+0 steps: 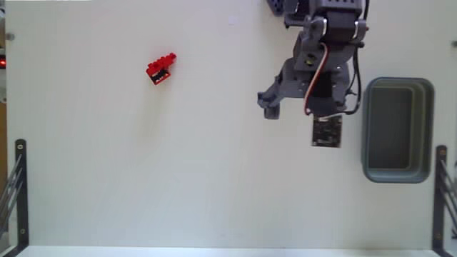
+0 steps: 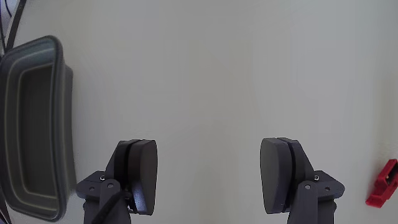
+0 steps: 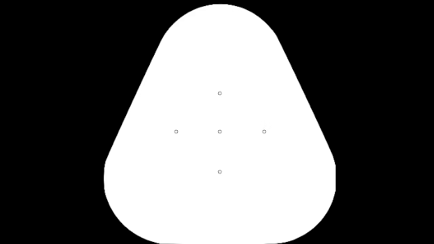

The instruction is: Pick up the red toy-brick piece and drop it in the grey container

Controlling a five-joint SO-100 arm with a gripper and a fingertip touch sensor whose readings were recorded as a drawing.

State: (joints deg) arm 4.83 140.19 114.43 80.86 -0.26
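In the fixed view, the red brick (image 1: 161, 68) lies on the white tabletop (image 1: 143, 178) in its upper left part, closer to the top edge than to the left edge, tilted at an angle with its dark underside partly showing. Nothing touches it. The grey bin (image 1: 397, 171) sits near the right edge of the tabletop, about halfway down, its long side running along that edge, and its inside looks bare. The arm (image 1: 325, 50) reaches down from the top edge, right of centre, and its gripper (image 1: 296, 114) hangs over bare tabletop just beside the bin's left wall, well apart from the brick. A small dark circuit board (image 1: 327, 132) shows at the low end of the arm. Black metal brackets (image 1: 18, 193) stand at the lower left and lower right corners.

In the wrist view, the gripper (image 2: 208, 174) comes in from the bottom edge with its two dark fingers (image 2: 144, 174) spread wide, a broad stretch of bare tabletop (image 2: 211, 74) between them and nothing in their hold. The bin (image 2: 62, 124) fills the left edge of this view, its thick rim and rounded corner plain to see. The brick (image 2: 382, 183) peeks in at the lower right edge, partly cut off, off to the right of the right-hand finger and not touching it.
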